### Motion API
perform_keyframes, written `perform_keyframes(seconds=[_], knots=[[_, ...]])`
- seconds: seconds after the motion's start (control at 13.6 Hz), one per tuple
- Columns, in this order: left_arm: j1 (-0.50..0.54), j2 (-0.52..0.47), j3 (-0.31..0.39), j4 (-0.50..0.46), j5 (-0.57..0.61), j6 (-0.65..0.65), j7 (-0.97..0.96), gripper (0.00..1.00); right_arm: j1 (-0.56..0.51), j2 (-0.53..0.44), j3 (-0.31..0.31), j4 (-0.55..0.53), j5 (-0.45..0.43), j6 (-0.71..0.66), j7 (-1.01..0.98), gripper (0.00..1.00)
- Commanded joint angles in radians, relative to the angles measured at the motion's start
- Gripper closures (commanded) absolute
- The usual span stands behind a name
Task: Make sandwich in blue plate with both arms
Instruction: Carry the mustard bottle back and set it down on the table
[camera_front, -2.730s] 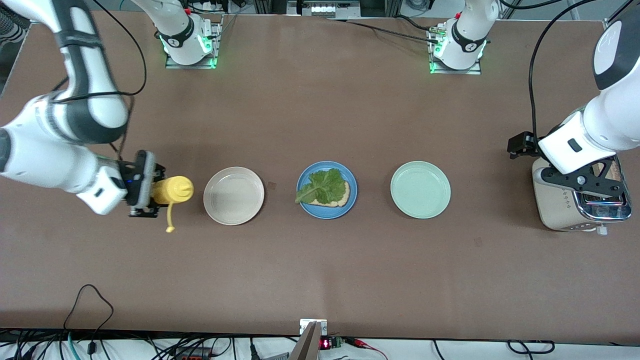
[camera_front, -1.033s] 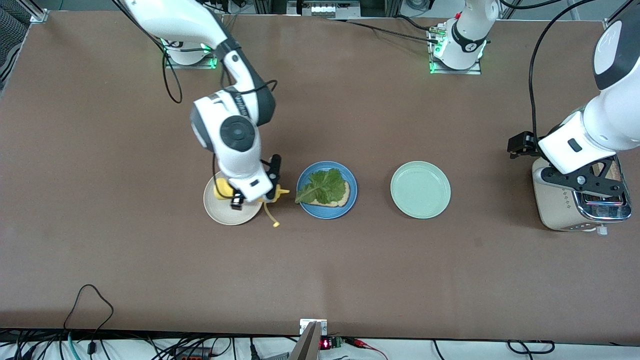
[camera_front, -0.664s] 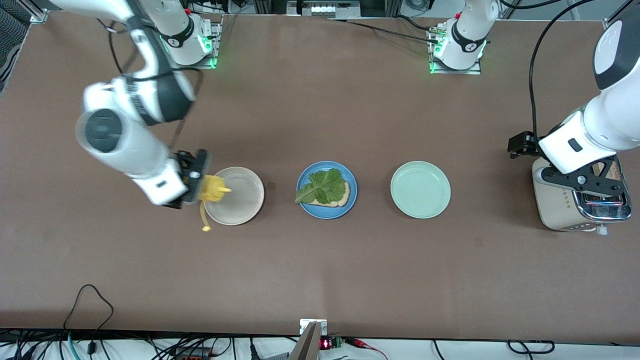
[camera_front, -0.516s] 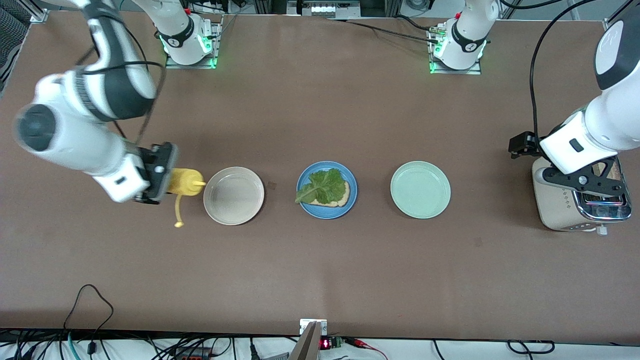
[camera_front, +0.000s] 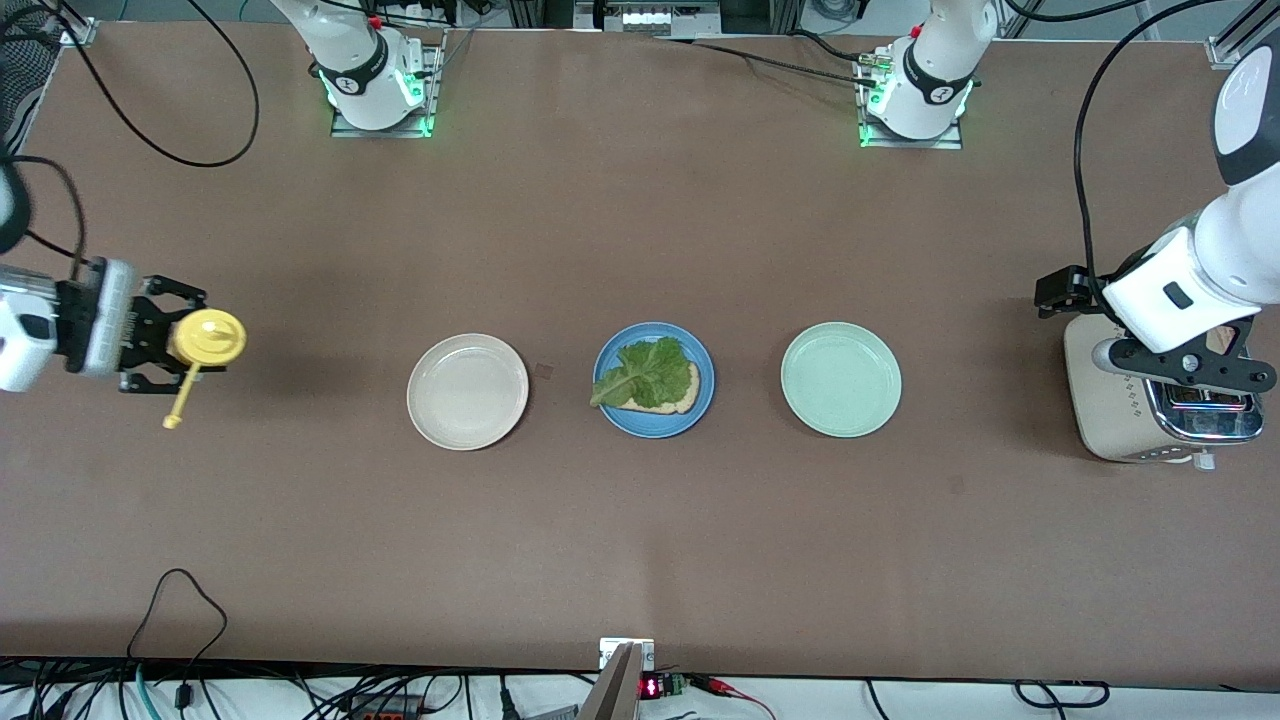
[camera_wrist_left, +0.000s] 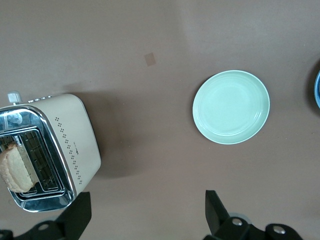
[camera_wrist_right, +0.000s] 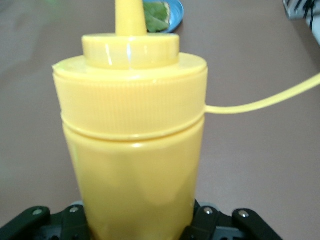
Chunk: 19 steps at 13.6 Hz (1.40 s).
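Observation:
The blue plate (camera_front: 650, 428) sits mid-table between two other plates. On it lies one bread slice (camera_front: 672, 398) with a green lettuce leaf (camera_front: 645, 372) on top. My right gripper (camera_front: 185, 338) hangs over the right arm's end of the table, shut on a yellow squeeze bottle (camera_front: 207, 338); that bottle (camera_wrist_right: 132, 135) fills the right wrist view. My left gripper (camera_front: 1185, 368) hovers over the toaster (camera_front: 1105, 420), open and empty (camera_wrist_left: 145, 217). A second bread slice (camera_wrist_left: 15, 170) stands in the toaster's (camera_wrist_left: 70, 145) slot.
A cream-white plate (camera_front: 467, 391) lies toward the right arm's end from the blue plate, and a mint-green plate (camera_front: 840, 379) toward the left arm's end. The bottle's tethered cap (camera_front: 173, 422) dangles below it. Cables run along the table's near edge.
The right arm has swung away from beside the blue plate, past the cream plate, toward its own end of the table, still holding the yellow bottle. The left arm has barely shifted.

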<state>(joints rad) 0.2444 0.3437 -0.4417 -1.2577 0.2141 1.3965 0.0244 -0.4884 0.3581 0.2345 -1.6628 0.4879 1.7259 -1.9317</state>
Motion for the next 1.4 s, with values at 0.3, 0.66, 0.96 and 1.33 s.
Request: perform_keyframes(seconds=[0.3,0.66,0.96,1.33], knots=[[0.044,-0.009,0.009,-0.016,0.004,-0.025,0.008,0.00,-0.203,0.250,0.026,0.028,0.207,-0.114,-0.441,1.00],[0.139,0.003,0.009,-0.072,0.028,-0.093,0.009,0.00,-0.236,0.433,0.031,0.058,0.256,-0.117,-0.547,1.00],[0.196,0.061,0.009,-0.097,0.152,-0.028,0.011,0.00,-0.236,0.499,0.031,0.060,0.284,-0.117,-0.553,0.73],[0.294,0.064,0.009,-0.245,0.257,0.195,0.055,0.00,-0.236,0.519,0.031,0.063,0.293,-0.120,-0.547,0.00]])
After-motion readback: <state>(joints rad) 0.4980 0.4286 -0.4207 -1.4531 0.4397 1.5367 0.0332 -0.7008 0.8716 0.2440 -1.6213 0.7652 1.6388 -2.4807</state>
